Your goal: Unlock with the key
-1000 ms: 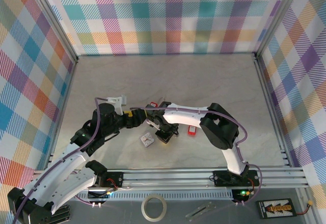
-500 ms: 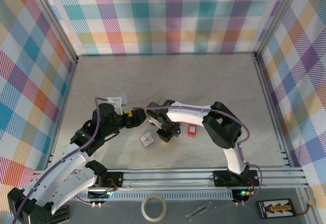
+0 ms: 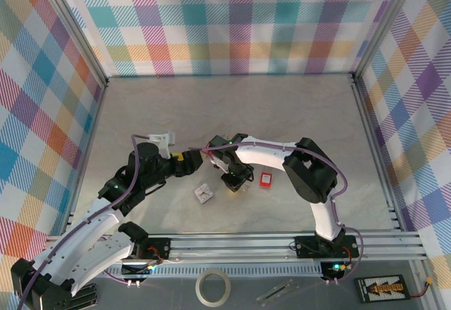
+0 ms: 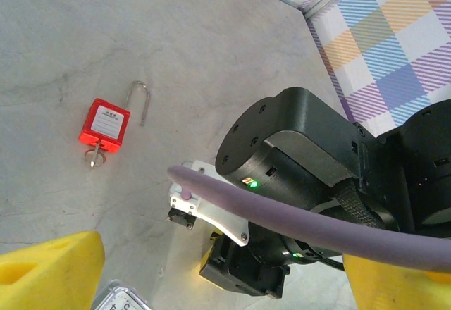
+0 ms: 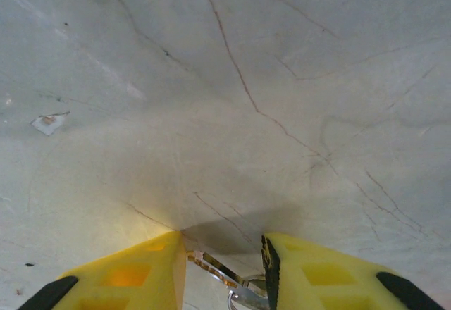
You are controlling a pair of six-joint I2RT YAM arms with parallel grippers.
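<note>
Evidently early, by my reading; the right hand sits low on the bench, jaws part open astride the key, not yet pinching it; the left hand hangs wide open, empty; the padlock lies nearby, untouched; lifting, inserting and turning remain.

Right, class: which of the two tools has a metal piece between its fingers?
The right tool: a small metal piece lies between its close-set yellow fingers. The left tool has its fingers far wider apart.
</note>
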